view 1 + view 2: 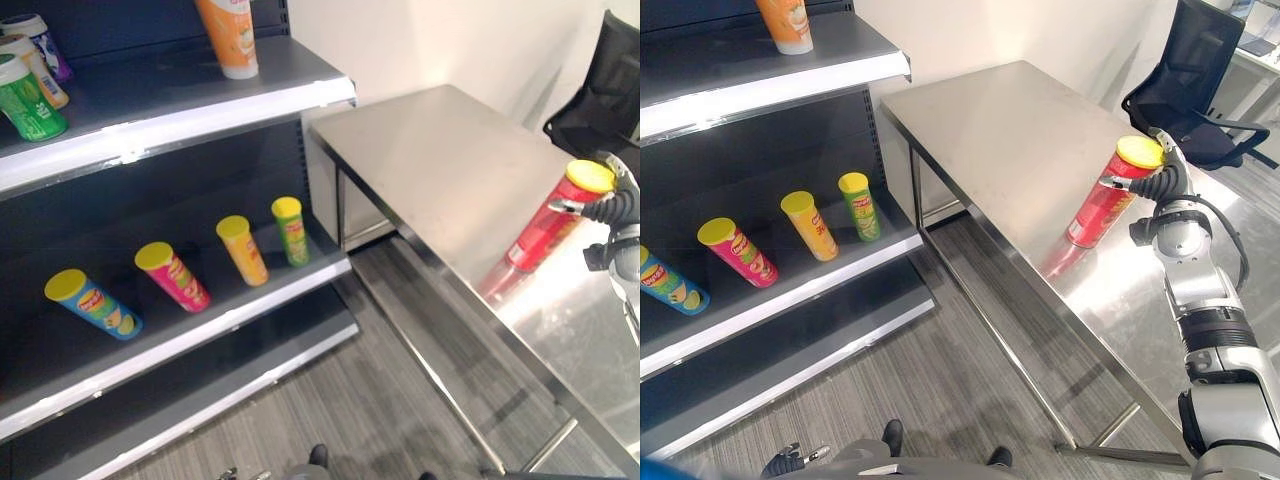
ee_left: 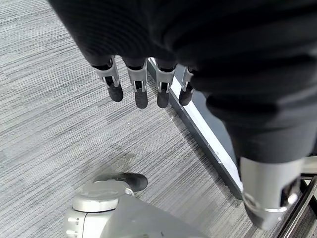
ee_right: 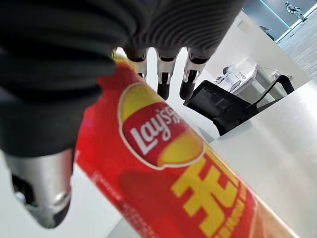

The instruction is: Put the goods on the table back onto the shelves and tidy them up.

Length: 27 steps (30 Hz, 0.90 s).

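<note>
A red chip can [image 1: 1098, 208] with a yellow lid stands on the steel table [image 1: 1010, 130] near its right part. My right hand [image 1: 1162, 186] is at the can's top, open, thumb on one side and straight fingers [image 3: 163, 74] past the other side. The can [image 3: 173, 183] lies close against the palm. On the middle shelf [image 1: 200, 335] stand a blue can [image 1: 95, 305], a pink can [image 1: 172, 276], an orange can [image 1: 243, 250] and a green can [image 1: 291, 230]. My left hand [image 2: 138, 84] hangs open over the grey floor, holding nothing.
The upper shelf [image 1: 150, 125] carries a tall orange can [image 1: 230, 35] and a few cans at its left end, one green [image 1: 30, 100]. A black office chair [image 1: 1200, 100] stands behind the table's far right corner. A shelf's base edge [image 2: 208, 134] runs near the left hand.
</note>
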Available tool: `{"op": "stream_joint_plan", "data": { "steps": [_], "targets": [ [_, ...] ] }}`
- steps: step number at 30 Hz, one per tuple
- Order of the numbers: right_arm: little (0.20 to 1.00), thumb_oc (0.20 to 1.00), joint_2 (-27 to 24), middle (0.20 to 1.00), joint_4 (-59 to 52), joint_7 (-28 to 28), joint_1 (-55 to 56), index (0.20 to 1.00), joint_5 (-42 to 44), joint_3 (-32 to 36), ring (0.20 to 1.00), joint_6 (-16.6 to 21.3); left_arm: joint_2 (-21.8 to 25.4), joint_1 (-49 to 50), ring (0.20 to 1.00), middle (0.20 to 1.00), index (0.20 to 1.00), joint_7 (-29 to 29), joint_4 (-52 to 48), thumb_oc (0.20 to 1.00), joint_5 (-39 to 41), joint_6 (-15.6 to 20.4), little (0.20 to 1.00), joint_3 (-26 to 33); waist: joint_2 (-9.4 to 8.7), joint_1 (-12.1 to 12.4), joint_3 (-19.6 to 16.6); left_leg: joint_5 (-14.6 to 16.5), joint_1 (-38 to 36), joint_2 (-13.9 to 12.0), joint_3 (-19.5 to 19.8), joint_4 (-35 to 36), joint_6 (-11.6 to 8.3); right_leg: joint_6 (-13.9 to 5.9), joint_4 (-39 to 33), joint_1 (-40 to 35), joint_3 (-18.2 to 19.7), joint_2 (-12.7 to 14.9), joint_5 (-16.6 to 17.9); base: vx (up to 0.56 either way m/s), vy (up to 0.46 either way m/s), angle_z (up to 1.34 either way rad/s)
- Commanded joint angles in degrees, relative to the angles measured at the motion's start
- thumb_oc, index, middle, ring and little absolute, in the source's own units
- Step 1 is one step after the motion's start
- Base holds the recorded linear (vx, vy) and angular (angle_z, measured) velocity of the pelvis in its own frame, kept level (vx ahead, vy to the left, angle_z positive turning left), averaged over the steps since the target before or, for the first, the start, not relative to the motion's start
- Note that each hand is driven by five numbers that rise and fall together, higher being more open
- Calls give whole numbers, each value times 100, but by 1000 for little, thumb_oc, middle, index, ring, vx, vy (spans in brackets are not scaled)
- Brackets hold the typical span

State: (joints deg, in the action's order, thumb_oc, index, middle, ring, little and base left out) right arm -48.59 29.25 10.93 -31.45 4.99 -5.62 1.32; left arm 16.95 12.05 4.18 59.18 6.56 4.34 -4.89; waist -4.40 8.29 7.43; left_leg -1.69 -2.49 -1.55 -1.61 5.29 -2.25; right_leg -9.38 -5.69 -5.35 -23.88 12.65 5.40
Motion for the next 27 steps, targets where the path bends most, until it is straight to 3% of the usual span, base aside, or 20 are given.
{"op": "stream_joint_plan", "data": {
  "steps": [1,2,3,4,5,16,21,27],
  "targets": [
    [1000,1000,-414,1000,149,122,-680,1000,66,-403,1000,144,37,-259,1000,1000,1000,75,188,1000,158,5,1000,-326,-22,228,-123,307,99,-40,71,-29,-181,-123,239,-372,-72,-46,-701,0,0,0],
    [865,865,-388,865,154,102,-666,865,91,-415,865,141,39,-249,1000,1000,1000,70,183,1000,173,6,1000,-321,-22,233,-125,310,94,-35,81,-29,-179,-122,240,-382,-75,-47,-702,0,0,0],
    [492,492,-388,492,150,85,-668,492,87,-431,492,141,41,-245,1000,1000,1000,64,175,1000,178,3,1000,-319,-22,235,-124,313,90,-34,86,-29,-179,-121,245,-385,-73,-46,-708,0,0,0],
    [228,228,-399,228,163,58,-674,228,85,-454,228,137,45,-242,1000,1000,1000,57,171,1000,175,3,1000,-315,-27,237,-122,314,84,-34,87,-29,-179,-121,248,-388,-74,-45,-709,0,0,0],
    [200,200,-411,200,176,29,-692,200,78,-495,200,138,47,-238,1000,1000,1000,55,165,1000,168,11,1000,-320,-28,238,-123,315,82,-33,84,-29,-181,-121,252,-388,-78,-43,-710,0,0,0],
    [200,200,-502,200,44,-42,-612,200,52,-531,200,156,34,-252,1000,1000,1000,64,190,1000,153,2,1000,-302,-38,194,-114,325,37,-56,66,-29,-193,-108,253,-409,-65,-52,-719,0,0,0],
    [200,200,-421,200,-871,129,-93,200,135,89,200,265,40,-300,1000,1000,1000,109,188,1000,126,-26,1000,-166,-3,151,-129,333,2,-76,66,-29,-206,-92,254,-444,-69,-73,-762,-1,-7,0],
    [200,200,-114,200,-2668,146,801,200,387,1166,200,715,55,-300,1000,1000,1000,81,42,1000,79,-28,1000,54,79,125,-158,300,-5,-152,85,-29,-286,-37,271,-483,-128,-134,-876,-22,-59,3]
  ]
}}
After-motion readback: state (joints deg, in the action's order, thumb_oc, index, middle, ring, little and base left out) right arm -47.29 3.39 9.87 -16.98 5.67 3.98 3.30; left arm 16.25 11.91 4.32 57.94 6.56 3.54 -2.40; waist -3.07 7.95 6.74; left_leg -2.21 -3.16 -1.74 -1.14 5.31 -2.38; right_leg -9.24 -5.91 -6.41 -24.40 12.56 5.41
